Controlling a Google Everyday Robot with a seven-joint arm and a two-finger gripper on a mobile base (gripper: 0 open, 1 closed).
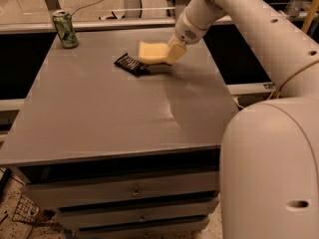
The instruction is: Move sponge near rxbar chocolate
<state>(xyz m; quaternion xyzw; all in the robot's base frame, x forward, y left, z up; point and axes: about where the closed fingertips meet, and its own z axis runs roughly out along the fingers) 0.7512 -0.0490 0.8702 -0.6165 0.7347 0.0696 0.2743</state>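
Observation:
The pale yellow sponge (151, 52) is being released from my gripper (168, 55), just above the grey table (109, 108) at its far middle. The gripper's cream fingers (174, 53) are opening at the sponge's right end. The rxbar chocolate (130, 63), a small flat black bar with light stripes, lies on the table right beside the sponge, to its lower left. The sponge's left edge hangs over or next to the bar's right end; I cannot tell whether they touch.
A green drink can (65, 29) stands at the table's far left corner. My white arm (259, 29) reaches in from the right, and the robot's body (271, 173) fills the lower right. Drawers (124, 193) sit under the tabletop. A rail runs behind the table.

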